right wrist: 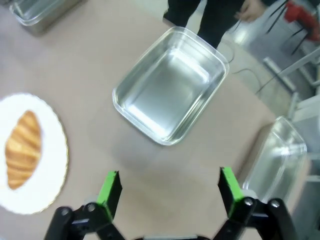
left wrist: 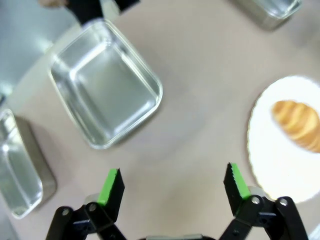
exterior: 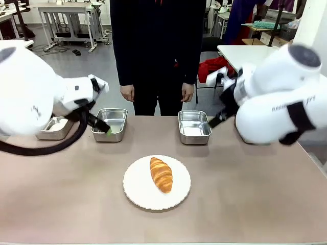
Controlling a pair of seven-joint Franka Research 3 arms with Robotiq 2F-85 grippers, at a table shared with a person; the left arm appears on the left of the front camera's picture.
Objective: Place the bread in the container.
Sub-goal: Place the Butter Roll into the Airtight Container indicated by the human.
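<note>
We've got both jaws wide apart; ridged golden croissant (exterior: 161, 174) on a round white plate (exterior: 134, 190), shiny steel pans (exterior: 194, 127) beyond.

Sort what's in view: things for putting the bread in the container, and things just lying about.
Job: croissant; steel pans, one of four, which I cannot tell; open left gripper; open right gripper.
Lying about: white plate under the croissant; person's hands.

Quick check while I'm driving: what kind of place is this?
Probably a lab or workshop, not a kitchen: metal-framed work tables behind the person, grey floor, and steel pans lined up beyond a croissant.
</note>
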